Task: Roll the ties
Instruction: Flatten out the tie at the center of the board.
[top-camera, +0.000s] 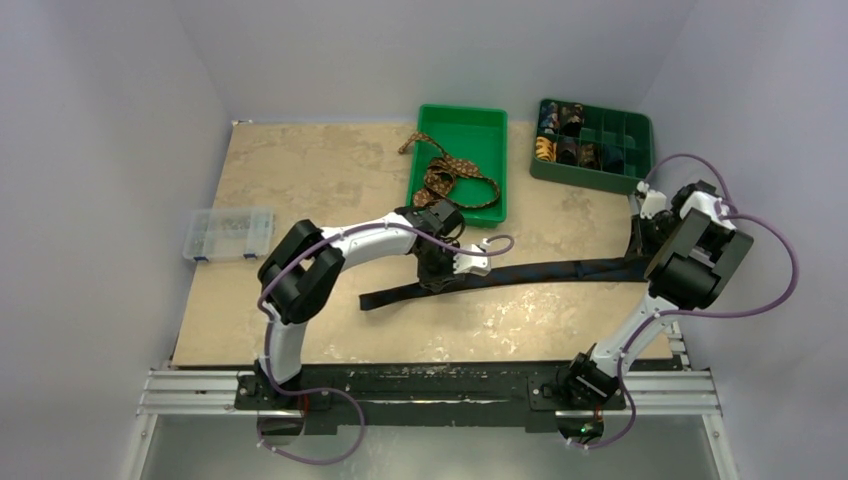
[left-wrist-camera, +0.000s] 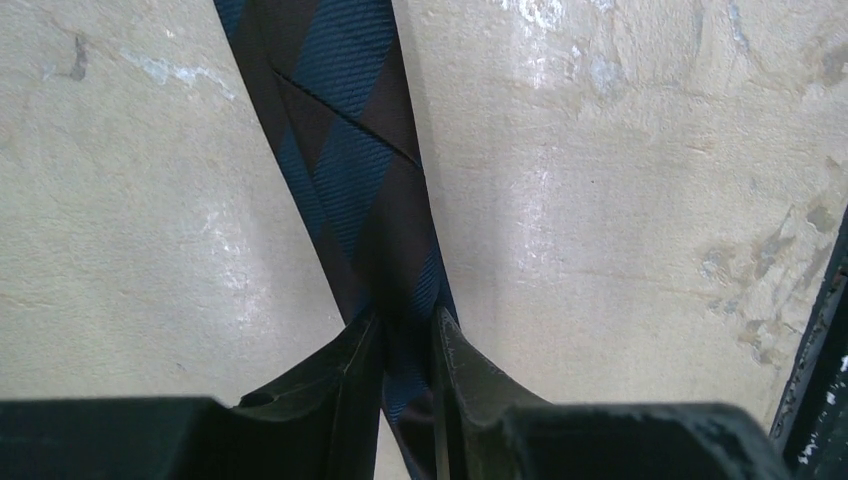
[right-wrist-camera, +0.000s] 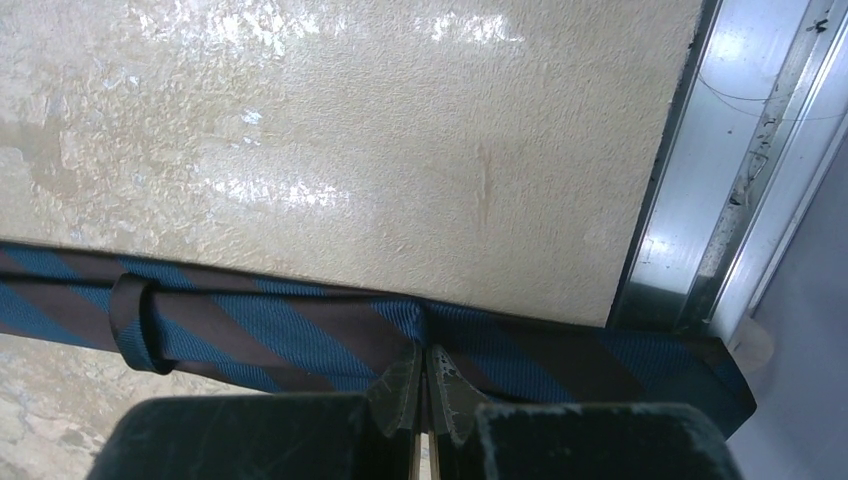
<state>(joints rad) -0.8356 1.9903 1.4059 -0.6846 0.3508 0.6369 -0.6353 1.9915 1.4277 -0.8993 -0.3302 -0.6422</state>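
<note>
A dark tie (top-camera: 560, 272) with blue and brown stripes lies stretched across the table from left to right. My left gripper (top-camera: 440, 272) stands over its left part. In the left wrist view the narrow stretch of this tie (left-wrist-camera: 345, 170) runs between the two fingers, and my left gripper (left-wrist-camera: 405, 345) is part open around it. My right gripper (top-camera: 641, 240) holds the right end by the table's edge. In the right wrist view my right gripper (right-wrist-camera: 426, 365) is shut on the wide part of the tie (right-wrist-camera: 250, 335), beside its keeper loop. A brown patterned tie (top-camera: 450, 175) lies loose in a green tray (top-camera: 495, 125).
A green compartment box (top-camera: 640, 135) with several rolled ties stands at the back right. A clear plastic box (top-camera: 228, 233) sits at the table's left edge. The metal rail of the table's right edge (right-wrist-camera: 700, 200) runs close to the right gripper.
</note>
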